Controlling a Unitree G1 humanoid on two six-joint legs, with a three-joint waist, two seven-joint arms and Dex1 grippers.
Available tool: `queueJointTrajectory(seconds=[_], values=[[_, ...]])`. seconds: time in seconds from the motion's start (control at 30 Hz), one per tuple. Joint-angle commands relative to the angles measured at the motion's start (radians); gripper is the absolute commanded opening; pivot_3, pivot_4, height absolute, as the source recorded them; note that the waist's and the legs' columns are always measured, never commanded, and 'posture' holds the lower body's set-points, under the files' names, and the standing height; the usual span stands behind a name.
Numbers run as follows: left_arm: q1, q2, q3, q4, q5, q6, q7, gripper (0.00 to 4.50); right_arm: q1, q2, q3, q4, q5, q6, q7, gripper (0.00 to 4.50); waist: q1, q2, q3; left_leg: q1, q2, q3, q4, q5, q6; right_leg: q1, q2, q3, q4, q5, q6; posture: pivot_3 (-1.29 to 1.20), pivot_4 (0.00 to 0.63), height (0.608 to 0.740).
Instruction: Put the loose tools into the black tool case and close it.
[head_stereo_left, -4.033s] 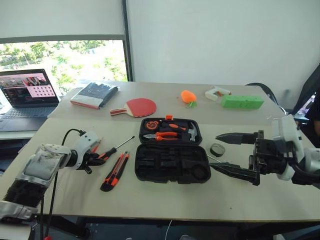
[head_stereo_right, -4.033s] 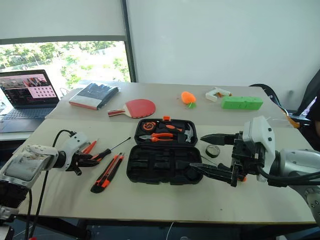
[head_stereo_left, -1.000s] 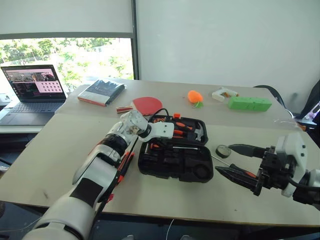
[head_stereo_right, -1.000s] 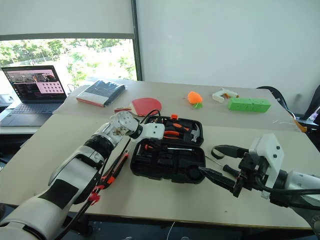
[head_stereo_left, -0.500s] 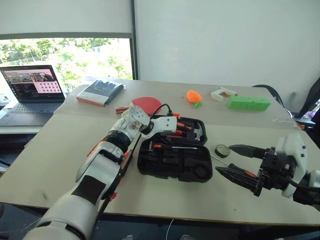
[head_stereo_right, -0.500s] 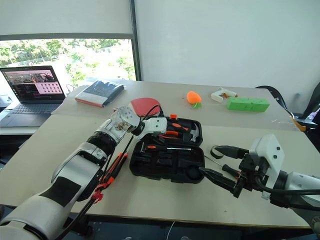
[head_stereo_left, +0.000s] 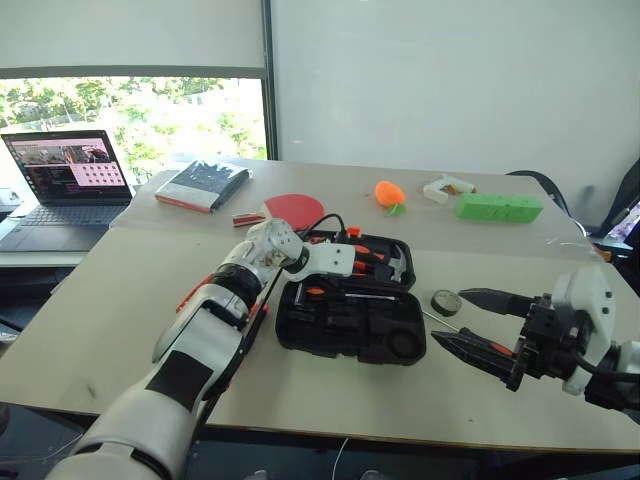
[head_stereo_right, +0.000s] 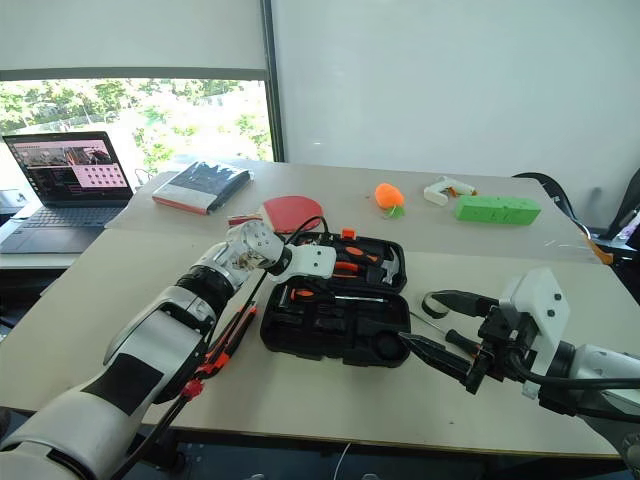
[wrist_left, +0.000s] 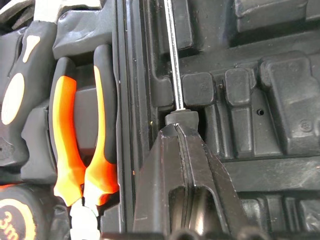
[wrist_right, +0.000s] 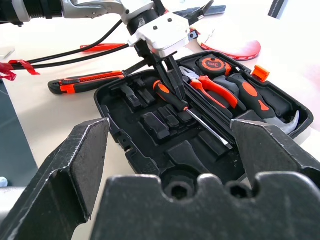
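Screwdriver (wrist_right: 172, 100) in tool case, shut empty left gripper (wrist_right: 170, 82) pressing on its handle; misaligned = sits proud, lid won't close.

The left tool (wrist_right: 172, 85) and its arm reach over the open black tool case (head_stereo_left: 350, 320), blocking its left side, while bare worktop (head_stereo_left: 330, 395) in front stays free, and a roll of tape and a second screwdriver lie between case and right tool (head_stereo_left: 470, 322).

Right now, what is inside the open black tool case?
In the black tool case: orange-handled pliers, a tape measure, a hammer, and a screwdriver that the shut left gripper presses against the moulded slots. The gripper hides part of the screwdriver's handle.
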Motion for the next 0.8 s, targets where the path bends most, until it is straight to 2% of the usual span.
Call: queueJointTrajectory(seconds=[0.03,0.23,0.43,0.53,0.57,0.6,0.7,0.8], values=[[0.017,-0.012,-0.056,0.043,0.066,-0.032,0.031,0.01,-0.007,0.009,-0.027,-0.021,0.003,-0.026,-0.009,4.50,0.000,0.000,0.000,0.000,0.000,0.000,0.000,0.000,0.000,0.001,0.000,0.000,0.000,0.000,0.000,0.00,0.150,0.736],[0.020,-0.015,-0.063,0.063,0.077,-0.066,0.043,0.01,0.009,0.022,-0.014,-0.013,-0.037,-0.029,-0.021,4.50,-0.001,0.001,-0.001,0.009,0.000,-0.001,0.000,0.000,0.001,0.010,0.000,0.000,-0.001,0.000,0.001,0.00,0.150,0.736],[-0.018,0.022,0.114,0.019,-0.117,0.065,-0.115,0.01,0.074,0.045,-0.020,0.031,-0.163,-0.035,-0.061,4.50,-0.003,0.001,-0.001,0.008,-0.001,-0.001,0.000,-0.001,0.001,0.009,0.000,0.000,-0.001,-0.001,0.001,0.00,0.150,0.736],[-0.018,0.093,0.230,-0.122,-0.312,0.255,-0.353,0.66,0.179,0.075,-0.068,0.084,-0.239,-0.048,-0.045,4.50,-0.005,0.001,-0.001,0.007,-0.001,-0.001,-0.001,-0.001,0.002,0.007,0.000,0.001,-0.001,-0.001,0.001,0.00,0.150,0.736],[-0.007,0.117,0.241,-0.181,-0.372,0.317,-0.396,1.07,0.213,0.082,-0.093,0.098,-0.254,-0.055,-0.030,4.50,-0.005,0.002,-0.001,0.004,0.000,-0.001,-0.001,-0.001,0.002,0.005,0.000,0.000,-0.001,-0.002,0.000,0.00,0.150,0.736],[0.004,0.133,0.241,-0.229,-0.410,0.362,-0.414,1.49,0.234,0.087,-0.110,0.106,-0.263,-0.062,-0.019,4.50,-0.005,0.003,-0.001,0.001,0.000,-0.001,-0.001,-0.001,0.002,0.002,0.001,0.000,0.000,-0.003,0.000,0.00,0.150,0.736],[0.072,0.279,0.181,-0.501,-0.669,0.575,-0.420,2.45,0.353,0.094,-0.245,0.167,-0.296,-0.088,0.070,4.50,-0.006,0.010,-0.002,-0.002,-0.001,-0.002,0.000,-0.001,0.002,-0.001,0.000,0.001,0.001,-0.004,0.002,0.00,0.150,0.736],[0.121,0.415,0.148,-0.689,-0.836,0.698,-0.420,3.42,0.451,0.083,-0.354,0.238,-0.334,-0.117,0.168,4.50,-0.006,0.011,-0.002,-0.001,-0.001,-0.004,0.000,-0.002,0.003,0.000,0.000,0.002,0.002,-0.005,0.003,0.00,0.150,0.736]])
